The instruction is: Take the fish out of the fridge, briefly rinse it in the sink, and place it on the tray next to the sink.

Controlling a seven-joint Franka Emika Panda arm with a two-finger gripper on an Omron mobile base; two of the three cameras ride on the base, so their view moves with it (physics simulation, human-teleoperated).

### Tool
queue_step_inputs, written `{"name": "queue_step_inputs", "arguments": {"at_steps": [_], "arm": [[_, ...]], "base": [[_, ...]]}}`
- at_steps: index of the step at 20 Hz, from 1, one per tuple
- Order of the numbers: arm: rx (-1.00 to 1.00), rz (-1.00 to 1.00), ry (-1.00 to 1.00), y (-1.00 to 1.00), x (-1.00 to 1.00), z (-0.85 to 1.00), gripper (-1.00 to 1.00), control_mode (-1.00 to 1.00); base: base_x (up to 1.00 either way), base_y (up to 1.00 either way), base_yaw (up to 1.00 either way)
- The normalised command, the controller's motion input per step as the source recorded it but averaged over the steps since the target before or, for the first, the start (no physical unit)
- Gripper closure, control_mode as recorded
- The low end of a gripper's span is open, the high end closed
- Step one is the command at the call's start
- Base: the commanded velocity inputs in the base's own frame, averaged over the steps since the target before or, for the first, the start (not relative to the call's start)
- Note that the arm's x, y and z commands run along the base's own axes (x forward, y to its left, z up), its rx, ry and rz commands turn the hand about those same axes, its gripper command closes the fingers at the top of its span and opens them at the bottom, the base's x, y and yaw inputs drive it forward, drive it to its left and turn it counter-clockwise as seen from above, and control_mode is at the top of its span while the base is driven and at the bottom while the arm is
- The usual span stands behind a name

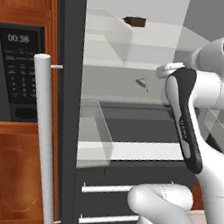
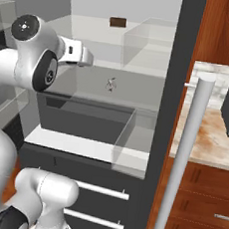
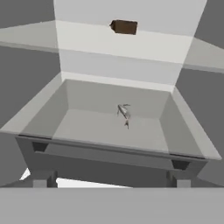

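Fish mid-shelf (open room around), claw spread.

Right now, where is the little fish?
The fish lies on a middle fridge shelf, below the brown block, above the drawer.

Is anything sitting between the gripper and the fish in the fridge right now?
Nothing visible. The hand view looks straight at the fish, lying alone on the pale fridge shelf. The brown block sits on a higher shelf, out of the way.
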Motion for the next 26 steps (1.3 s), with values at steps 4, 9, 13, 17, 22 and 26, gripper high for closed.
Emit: {"name": "queue_step_inputs", "arguments": {"at_steps": [4,9,13,17,22,26], "arm": [[0.06,0.0,0.12,-0.13,0.18,-1.0,-1.0,-1.0],[0.08,0.0,0.0,-0.17,0.4,-0.69,-1.0,-1.0],[0.01,0.0,0.0,-0.31,0.63,-0.02,-1.0,-1.0],[0.0,0.0,0.03,-0.32,0.73,-0.01,-1.0,-1.0],[0.0,0.0,0.12,-0.15,0.82,-0.07,-1.0,-1.0],[0.0,0.0,0.12,0.0,0.58,-0.27,-1.0,-1.0]], "base": [[0.0,0.0,0.0],[0.0,0.0,0.0],[0.0,0.0,0.0],[0.0,0.0,0.0],[0.0,0.0,0.0],[0.0,0.0,0.0]]}}
